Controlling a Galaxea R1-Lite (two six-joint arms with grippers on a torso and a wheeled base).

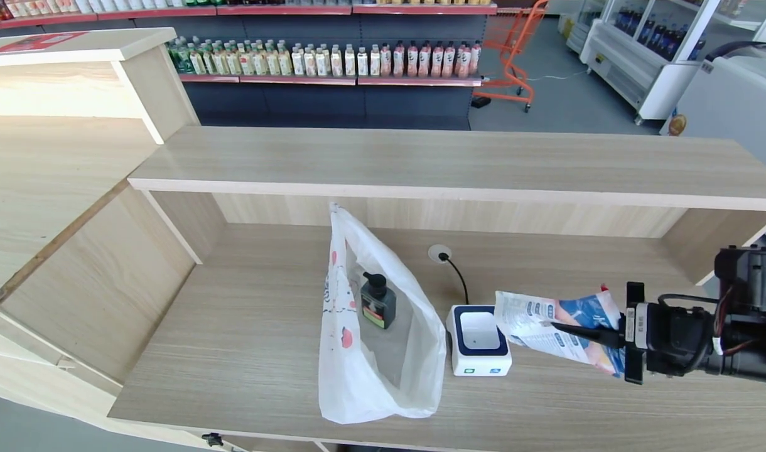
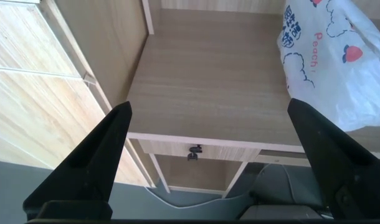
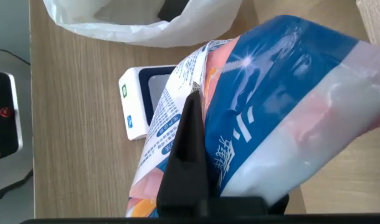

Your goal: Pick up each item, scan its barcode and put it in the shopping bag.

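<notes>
DONE: pump bottle [image 1: 377, 301] bagged, upright inside shopping bag [image 1: 383, 376] | NOW: right gripper [image 1: 562, 329] clamped on blue-and-white pouch [image 1: 581, 311], just beside and above scanner [image 1: 478, 339] (barcode side hidden) | left gripper [image 2: 209, 106] spread wide, holding nothing, by counter [image 1: 245, 351] front edge | TO DO: likely scan pouch, bag it

Desk [image 1: 245, 351] is matt pale wood-grain, shopping bag [image 1: 342, 370] is thin crinkly white plastic, pouch [image 1: 540, 317] is glossy plastic film, scanner [image 1: 477, 365] is smooth white plastic.

Bright, even light; glare on package [image 3: 283, 106].
</notes>
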